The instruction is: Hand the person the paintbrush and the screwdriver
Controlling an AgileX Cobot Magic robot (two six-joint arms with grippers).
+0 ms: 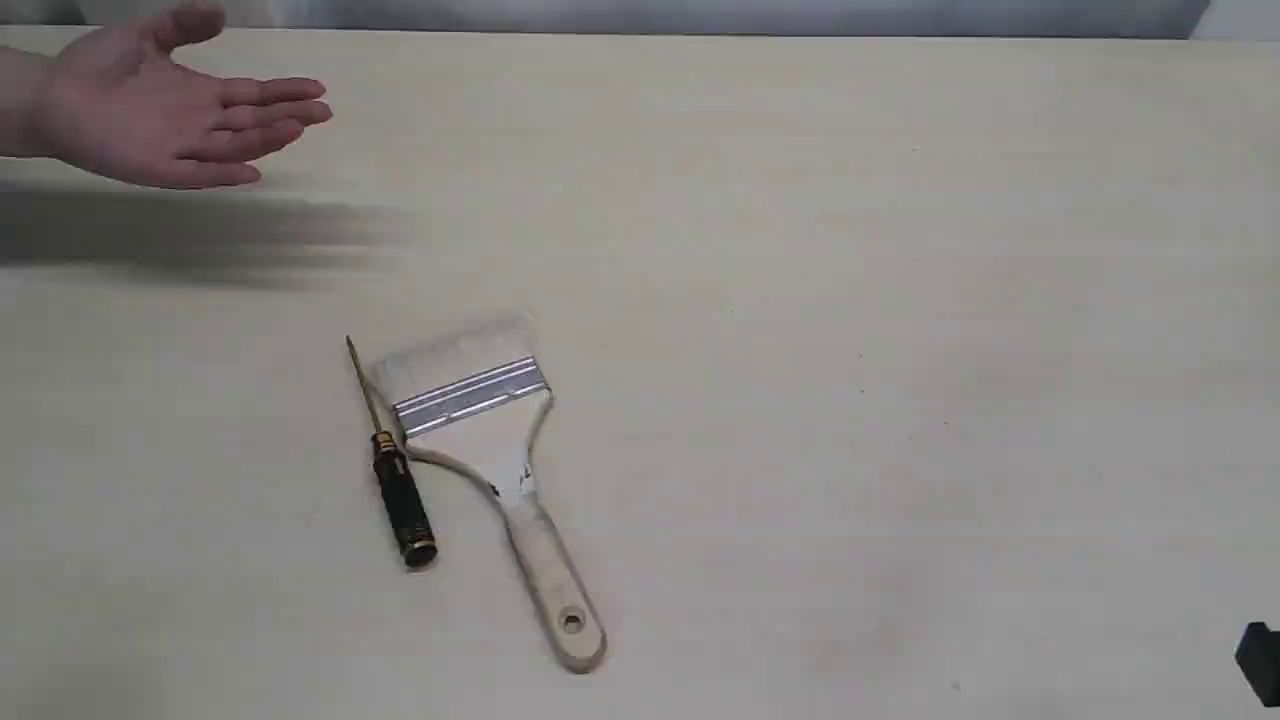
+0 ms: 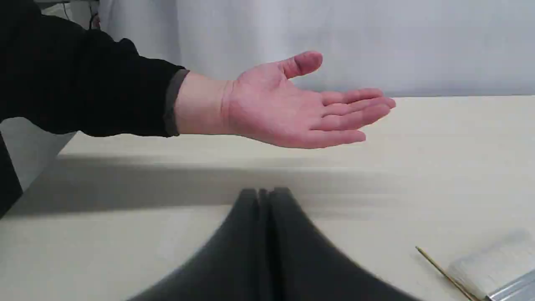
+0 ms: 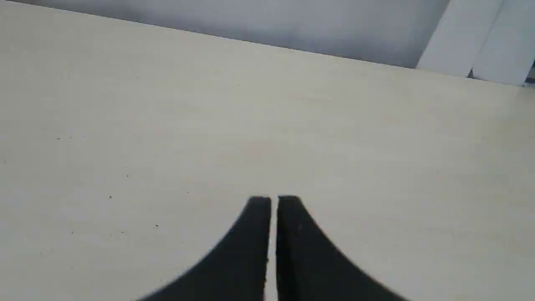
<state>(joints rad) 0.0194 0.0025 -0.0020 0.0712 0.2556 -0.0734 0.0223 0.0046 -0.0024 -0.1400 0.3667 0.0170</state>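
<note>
The paintbrush (image 1: 490, 455) lies flat on the table, pale bristles toward the far side, wooden handle with its hole toward the near edge. The screwdriver (image 1: 392, 470) lies touching its left side, gold shaft pointing away; its tip (image 2: 443, 274) and the bristles (image 2: 493, 263) show at the corner of the left wrist view. The person's hand (image 1: 165, 110) hovers palm up over the far left of the table, seen closer as the hand (image 2: 292, 110) in the left wrist view. My left gripper (image 2: 264, 192) is shut and empty, short of the hand. My right gripper (image 3: 273, 200) is shut over bare table.
A black sleeve (image 2: 83, 83) covers the person's forearm. The hand casts a wide shadow (image 1: 190, 235) on the table. A black piece of the right arm (image 1: 1260, 660) pokes in at the near right edge. A grey wall (image 3: 271, 23) backs the table.
</note>
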